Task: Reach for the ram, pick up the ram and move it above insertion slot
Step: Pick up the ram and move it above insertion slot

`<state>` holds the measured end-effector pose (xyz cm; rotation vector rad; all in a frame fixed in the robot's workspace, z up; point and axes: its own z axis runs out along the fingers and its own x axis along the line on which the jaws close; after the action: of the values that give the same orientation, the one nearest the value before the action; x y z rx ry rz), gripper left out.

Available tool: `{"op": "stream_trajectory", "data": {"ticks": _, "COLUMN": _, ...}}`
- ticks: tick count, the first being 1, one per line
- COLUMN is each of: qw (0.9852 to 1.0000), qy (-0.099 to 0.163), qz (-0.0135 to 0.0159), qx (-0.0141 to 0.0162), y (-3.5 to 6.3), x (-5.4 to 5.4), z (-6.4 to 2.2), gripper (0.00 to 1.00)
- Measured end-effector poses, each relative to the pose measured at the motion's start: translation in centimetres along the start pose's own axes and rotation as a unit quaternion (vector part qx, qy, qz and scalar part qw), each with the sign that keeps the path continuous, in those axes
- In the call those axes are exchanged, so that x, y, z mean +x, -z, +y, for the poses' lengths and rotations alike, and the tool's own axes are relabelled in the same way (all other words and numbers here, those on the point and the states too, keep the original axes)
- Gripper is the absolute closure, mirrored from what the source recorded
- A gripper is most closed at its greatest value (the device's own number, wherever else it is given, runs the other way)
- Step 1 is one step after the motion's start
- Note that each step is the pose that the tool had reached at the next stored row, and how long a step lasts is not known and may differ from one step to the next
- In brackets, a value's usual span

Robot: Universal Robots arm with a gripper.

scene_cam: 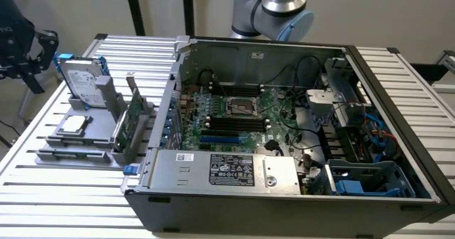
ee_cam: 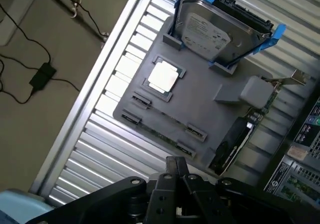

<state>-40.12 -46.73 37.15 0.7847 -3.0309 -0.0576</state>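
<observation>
Green ram (ee_cam: 157,134), edge-up in grey fixture (ee_cam: 200,109), long axis nine-to-three in the exterior view, lies at five o'clock from my gripper (ee_cam: 176,166), fingers pressed together.

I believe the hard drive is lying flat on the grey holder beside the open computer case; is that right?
Not quite. The hard drive is not lying flat: it stands on edge on the grey holder beside the open computer case. The exterior view shows this plainly.
</observation>
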Motion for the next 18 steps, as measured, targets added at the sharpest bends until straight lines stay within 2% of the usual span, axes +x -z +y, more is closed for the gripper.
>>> {"op": "stream_trajectory", "data": {"ticks": 5, "qw": 0.999, "qy": 0.045, "qz": 0.0016, "qx": 0.0, "y": -0.03, "x": 0.0, "z": 0.0, "gripper": 0.89}}
{"op": "stream_trajectory", "data": {"ticks": 9, "qw": 0.9967, "qy": 0.081, "qz": 0.0027, "qx": 0.0003, "y": -0.06, "x": 0.0, "z": -0.01, "gripper": 0.89}}
{"op": "stream_trajectory", "data": {"ticks": 14, "qw": 0.9919, "qy": 0.127, "qz": 0.004, "qx": 0.0006, "y": -0.11, "x": 0.0, "z": 0.0, "gripper": 0.89}}
{"op": "stream_trajectory", "data": {"ticks": 18, "qw": 0.9867, "qy": 0.163, "qz": 0.0049, "qx": 0.0009, "y": -0.14, "x": 0.0, "z": -0.01, "gripper": 0.89}}
